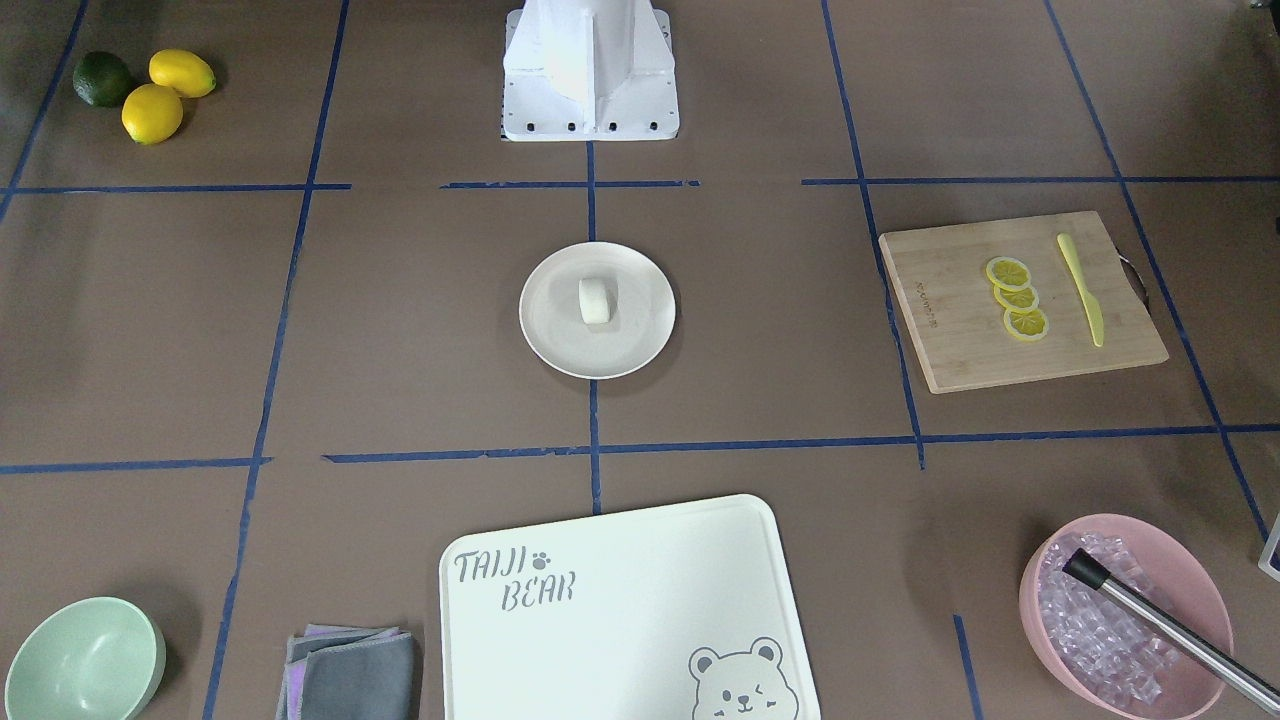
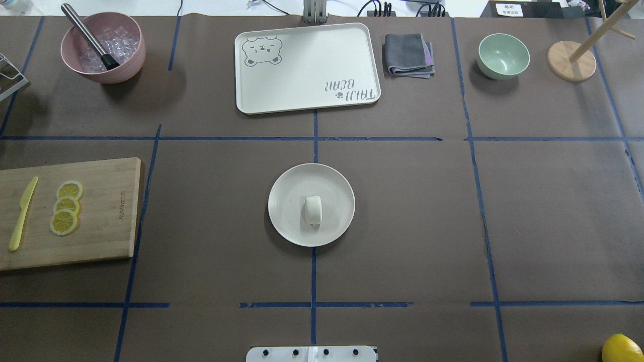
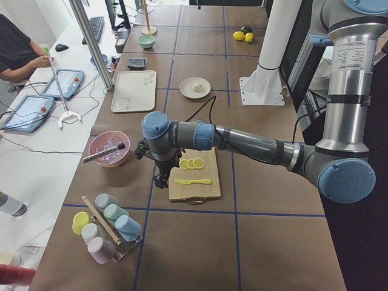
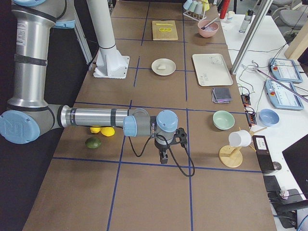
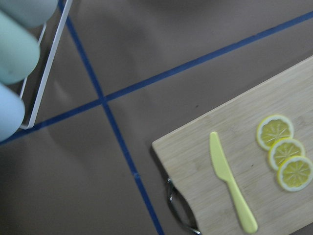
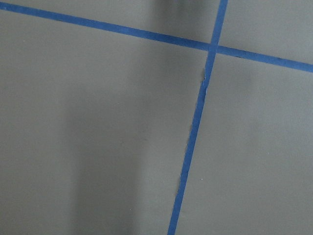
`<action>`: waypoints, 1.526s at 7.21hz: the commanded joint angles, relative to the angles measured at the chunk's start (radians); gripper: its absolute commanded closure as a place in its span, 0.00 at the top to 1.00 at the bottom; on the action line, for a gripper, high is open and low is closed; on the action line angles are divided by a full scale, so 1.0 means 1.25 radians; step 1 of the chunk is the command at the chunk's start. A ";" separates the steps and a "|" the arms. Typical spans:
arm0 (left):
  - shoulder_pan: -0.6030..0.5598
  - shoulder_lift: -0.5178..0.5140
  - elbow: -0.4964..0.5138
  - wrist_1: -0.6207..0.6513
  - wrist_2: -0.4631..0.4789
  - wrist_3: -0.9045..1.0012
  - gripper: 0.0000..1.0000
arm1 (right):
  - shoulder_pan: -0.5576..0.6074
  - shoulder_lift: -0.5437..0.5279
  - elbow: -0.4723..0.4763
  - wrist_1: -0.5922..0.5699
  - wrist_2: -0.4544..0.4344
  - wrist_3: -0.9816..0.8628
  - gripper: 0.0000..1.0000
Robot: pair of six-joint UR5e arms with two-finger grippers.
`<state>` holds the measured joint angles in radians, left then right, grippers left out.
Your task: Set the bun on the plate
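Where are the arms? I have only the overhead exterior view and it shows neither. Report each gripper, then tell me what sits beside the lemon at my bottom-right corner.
Observer: The left gripper hangs above the table right beside the cutting board.
Operator: Now the right one.
Observer: The right gripper hangs over bare table near a blue tape crossing.
Operator: Now the lemon.
Observer: Beside that lemon lie a second lemon and a dark green lime.
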<state>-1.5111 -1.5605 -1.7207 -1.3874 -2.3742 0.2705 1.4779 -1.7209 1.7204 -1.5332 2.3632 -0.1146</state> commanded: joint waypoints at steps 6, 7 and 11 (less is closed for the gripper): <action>-0.001 0.041 0.013 -0.042 -0.003 -0.052 1.00 | 0.020 -0.010 -0.002 -0.001 0.018 -0.019 1.00; -0.001 0.042 0.014 -0.042 -0.003 -0.052 1.00 | 0.022 -0.006 -0.001 -0.001 0.019 -0.019 1.00; 0.001 0.025 0.030 -0.041 0.000 -0.058 1.00 | 0.022 0.008 -0.002 0.001 0.023 -0.013 1.00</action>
<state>-1.5109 -1.5151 -1.6955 -1.4394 -2.3768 0.2010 1.5048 -1.7128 1.7173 -1.5342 2.3889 -0.1346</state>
